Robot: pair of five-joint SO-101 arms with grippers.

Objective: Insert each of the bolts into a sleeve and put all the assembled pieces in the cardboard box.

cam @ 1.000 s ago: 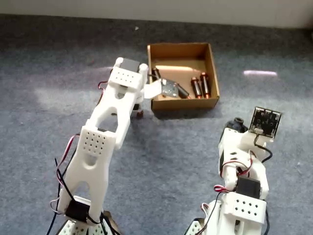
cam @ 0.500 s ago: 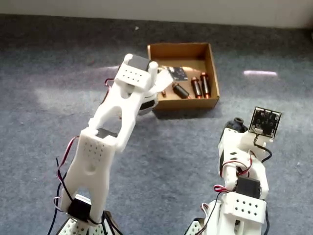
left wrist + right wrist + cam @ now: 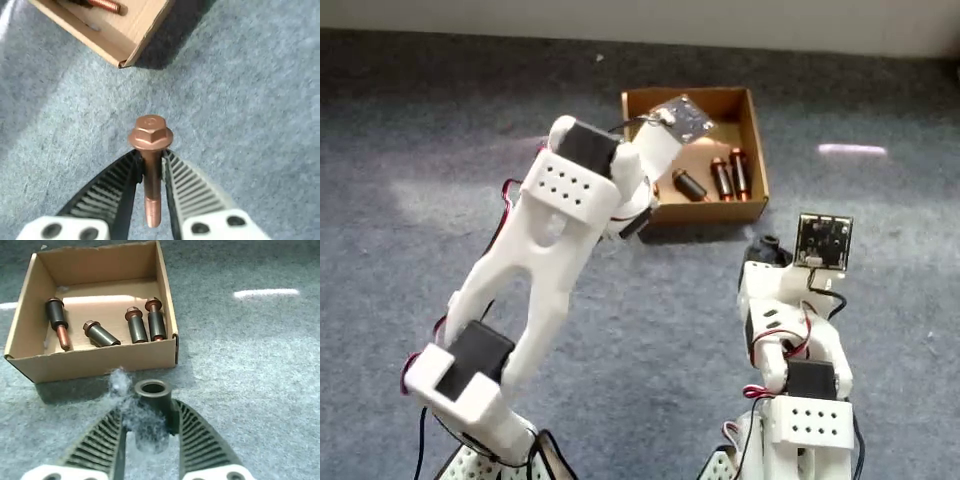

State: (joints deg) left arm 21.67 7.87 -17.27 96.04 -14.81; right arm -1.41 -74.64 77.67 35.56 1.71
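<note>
— What is my left pincer doing?
— Your left pincer [image 3: 151, 159] pinches a copper bolt [image 3: 150, 136] by the shank, with the head past the fingertips. Farther out, a corner of the cardboard box [image 3: 120, 40] rests on grey carpet [image 3: 250, 100].
— And my right one?
— Your right pincer [image 3: 148, 410] clamps a dark sleeve [image 3: 156, 405], its open mouth showing. Beyond the tips is the box, with four assembled pieces [image 3: 136, 325] inside.

this looks like a small robotics lab or hobby bench: a white plastic left arm [image 3: 535, 270] and right arm [image 3: 805, 425] with bare servo wires [image 3: 798, 335] stand on a grey carpet-like surface [image 3: 400, 120], beside a plain cardboard box [image 3: 757, 150], with a pale wall strip [image 3: 720, 18] behind.
</note>
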